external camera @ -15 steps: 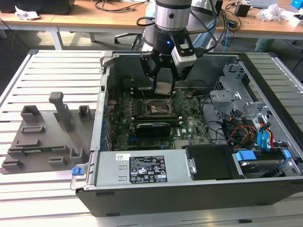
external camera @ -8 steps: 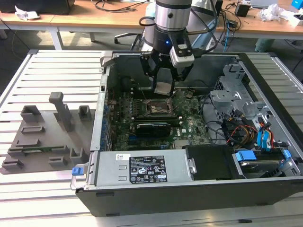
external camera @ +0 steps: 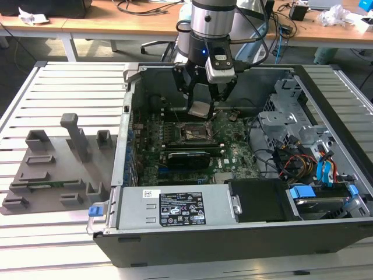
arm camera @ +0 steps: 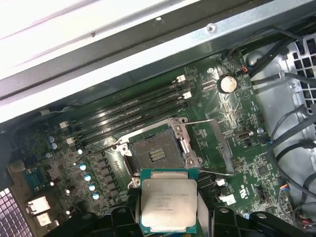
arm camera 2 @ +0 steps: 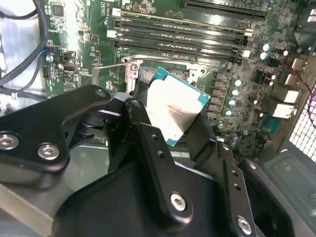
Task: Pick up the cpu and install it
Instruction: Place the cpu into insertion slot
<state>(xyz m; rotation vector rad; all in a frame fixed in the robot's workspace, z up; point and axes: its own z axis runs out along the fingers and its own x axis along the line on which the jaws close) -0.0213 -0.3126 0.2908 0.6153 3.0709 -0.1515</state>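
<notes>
My gripper (external camera: 203,108) hangs inside the open computer case, shut on the cpu (external camera: 199,108), a small square chip with a silvery top. The chip sits tilted between the black fingers (arm camera 2: 143,138) in the second wrist view, where the cpu (arm camera 2: 176,109) shows a teal rim. In the first wrist view the cpu (arm camera: 168,201) hovers just short of the open socket (arm camera: 154,157), whose metal bracket is swung up. In the exterior view the socket (external camera: 192,133) lies on the motherboard just below the chip.
The green motherboard (external camera: 233,153) carries black memory slots (arm camera: 133,116) beside the socket and a long black expansion card (external camera: 187,157) nearer the case front. Cables and a drive cage (external camera: 291,125) fill the exterior view's right. A grey fixture tray (external camera: 55,169) lies outside the case.
</notes>
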